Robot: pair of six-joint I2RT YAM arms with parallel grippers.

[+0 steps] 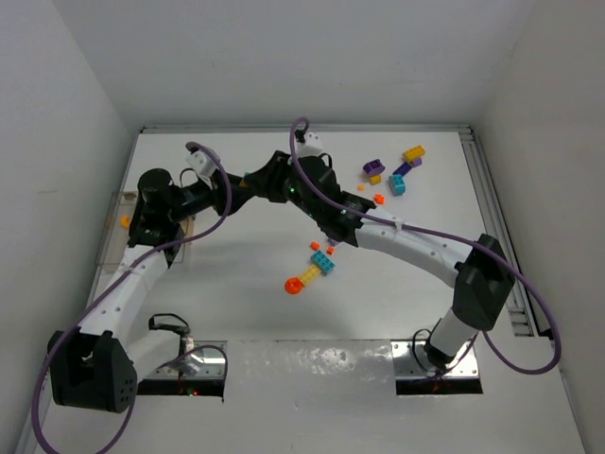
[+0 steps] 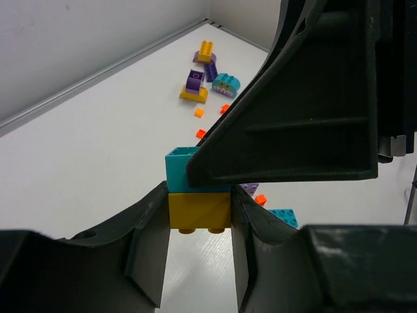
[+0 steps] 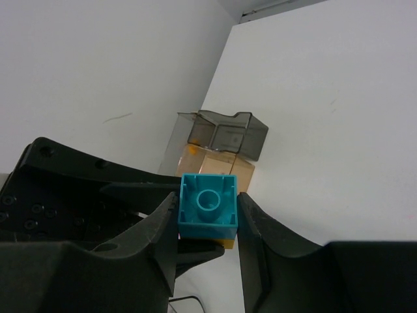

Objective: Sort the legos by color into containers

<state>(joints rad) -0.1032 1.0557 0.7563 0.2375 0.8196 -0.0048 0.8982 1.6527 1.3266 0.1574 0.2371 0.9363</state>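
Separation of a stacked pair, held aloft: my left pincer (image 2: 199, 216) clamps one yellow brick (image 2: 195, 207), and my right pincer (image 3: 208, 218) clamps one teal brick (image 3: 208, 199) stuck to it. Next, I judge, comes a straight pull apart, then carrying each to its container at the left edge. Roughly ten loose bricks (image 1: 397, 184) lie on the table (image 1: 236, 312); the exact count is unclear.

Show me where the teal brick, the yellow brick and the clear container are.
teal brick (image 3: 207, 206): right wrist view, middle of its hollow underside.
yellow brick (image 2: 199, 210): left wrist view, its flat side face.
clear container (image 3: 226, 135): right wrist view, its upper see-through wall.
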